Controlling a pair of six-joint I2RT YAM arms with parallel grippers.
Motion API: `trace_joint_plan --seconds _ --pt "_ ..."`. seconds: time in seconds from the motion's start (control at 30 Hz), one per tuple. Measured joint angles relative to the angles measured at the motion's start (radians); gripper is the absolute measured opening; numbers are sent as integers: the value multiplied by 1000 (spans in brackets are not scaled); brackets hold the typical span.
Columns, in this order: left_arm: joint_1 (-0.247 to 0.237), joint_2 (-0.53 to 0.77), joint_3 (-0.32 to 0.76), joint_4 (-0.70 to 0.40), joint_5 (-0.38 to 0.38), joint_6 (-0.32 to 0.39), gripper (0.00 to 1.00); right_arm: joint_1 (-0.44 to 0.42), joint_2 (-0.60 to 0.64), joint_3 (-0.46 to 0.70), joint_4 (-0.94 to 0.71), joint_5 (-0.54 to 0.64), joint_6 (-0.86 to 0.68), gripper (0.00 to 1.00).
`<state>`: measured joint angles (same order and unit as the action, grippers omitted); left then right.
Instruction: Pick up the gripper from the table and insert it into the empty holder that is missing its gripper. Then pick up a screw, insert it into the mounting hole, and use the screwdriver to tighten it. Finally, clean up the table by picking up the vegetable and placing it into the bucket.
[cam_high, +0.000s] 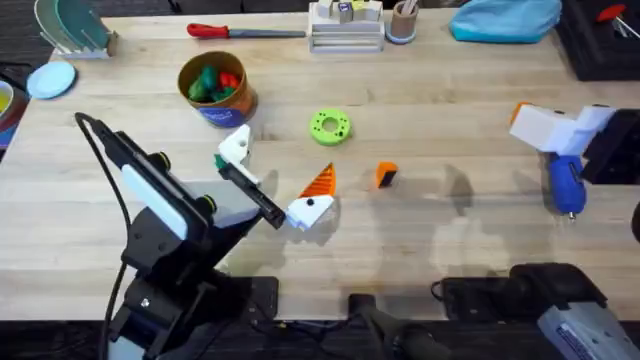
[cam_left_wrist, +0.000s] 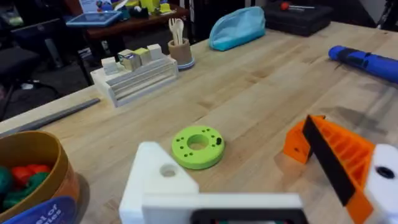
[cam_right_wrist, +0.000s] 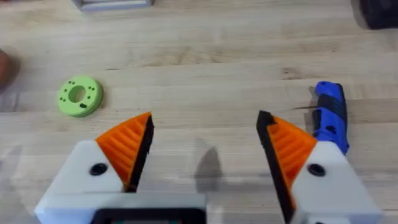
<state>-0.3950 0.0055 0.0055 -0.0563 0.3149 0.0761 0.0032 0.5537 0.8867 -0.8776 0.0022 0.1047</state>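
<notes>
left gripper (cam_high: 270, 185) fingers apart, one holder (cam_high: 236, 146) bare, right gripper (cam_right_wrist: 205, 140) fingers apart, screwdriver (cam_right_wrist: 329, 115) partly hidden, vegetable in bucket (cam_high: 216, 90) indistinct

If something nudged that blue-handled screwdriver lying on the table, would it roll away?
Probably, a little. The screwdriver lies flat on its side on the table, and its thick handle looks round, so a sideways push could roll it. The handle looks like hard plastic, so likely stiff, and perhaps slick to pinch.

A green ring-shaped disc (cam_high: 329, 125) lay mid-surface (cam_high: 450, 90). Beyond it stood a white block rack (cam_high: 345, 28), flanked by a red-handled tool (cam_high: 245, 32) and a tan pen cup (cam_high: 402, 22).
</notes>
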Motion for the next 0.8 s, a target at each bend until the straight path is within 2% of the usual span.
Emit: trace_joint_plan --seconds 0.7,0.8 --pt "0 0 0 0 6 0 991 0 0 0 0 0 0 992" --pt "0 0 0 0 12 -21 991 0 0 0 0 0 0 992"
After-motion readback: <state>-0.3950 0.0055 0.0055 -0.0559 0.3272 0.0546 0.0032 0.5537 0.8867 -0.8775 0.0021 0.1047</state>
